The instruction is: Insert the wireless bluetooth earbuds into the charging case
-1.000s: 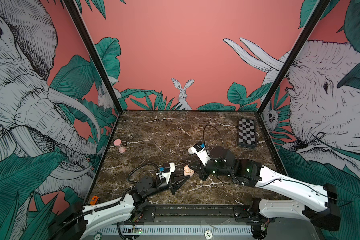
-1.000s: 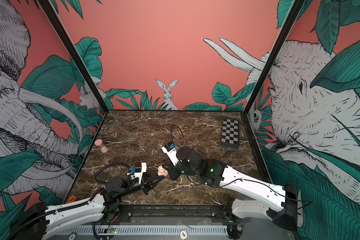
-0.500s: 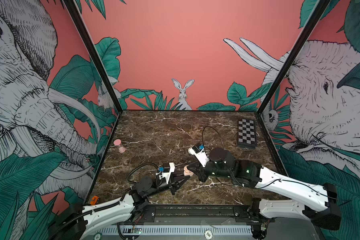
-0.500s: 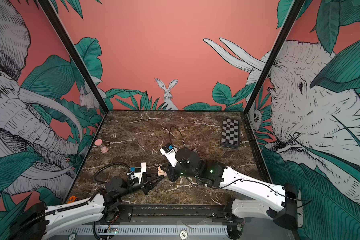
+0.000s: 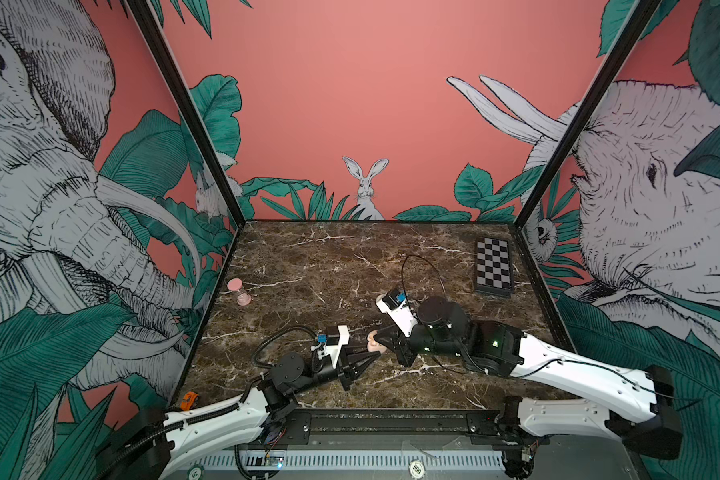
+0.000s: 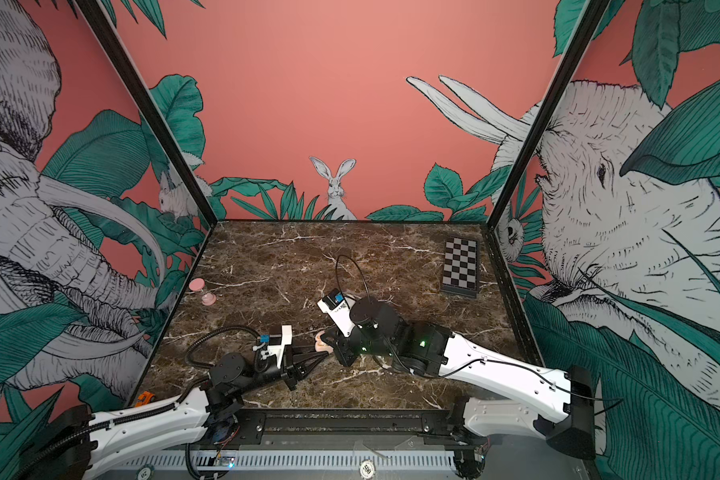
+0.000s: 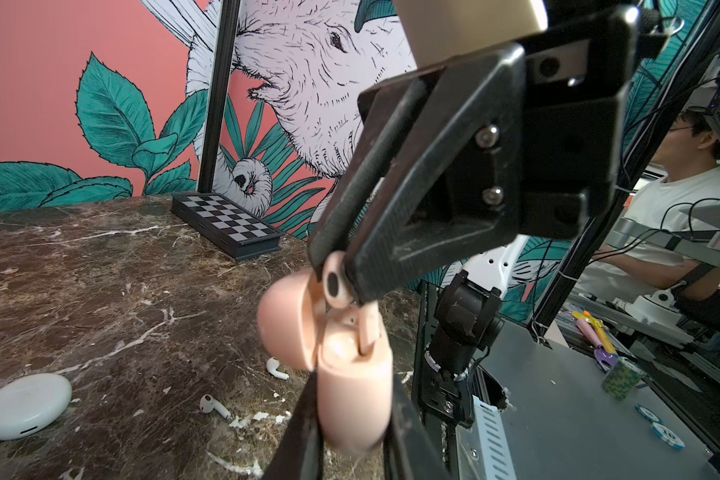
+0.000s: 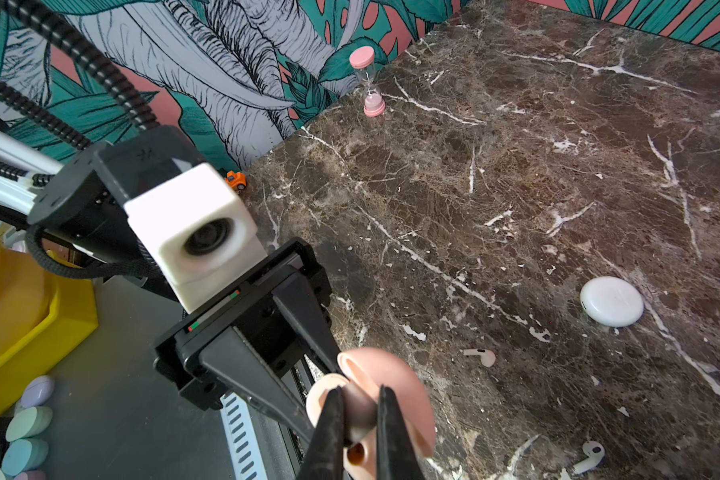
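Brown marble with white veins forms the table [image 5: 350, 257], boxed in by three jungle-print walls. Two white-and-black arms reach in from the near edge and meet at the front middle. One folded chessboard [image 5: 493, 268] lies near the far right corner. One white round case [image 8: 612, 301] lies shut on the marble, apart from both arms. One pink charging case [image 7: 354, 395] is held off the table with its lid hinged open, its body clamped between the fingers of the left tool [image 5: 367, 358]. One pink hourglass [image 5: 240, 291] stands upright at the left edge, and one orange toy car [image 5: 188, 401] sits by the near left corner. Three earbuds can be counted for certain. One white earbud [image 7: 277, 368] and a second white earbud [image 7: 213, 405] lie loose on the marble, near each other and between the two cases in the left wrist view. One pink earbud [image 7: 335, 286] is pinched in the closed right tool [image 8: 360, 399] at the open case's mouth. A pink stem inside the case may be a fourth.
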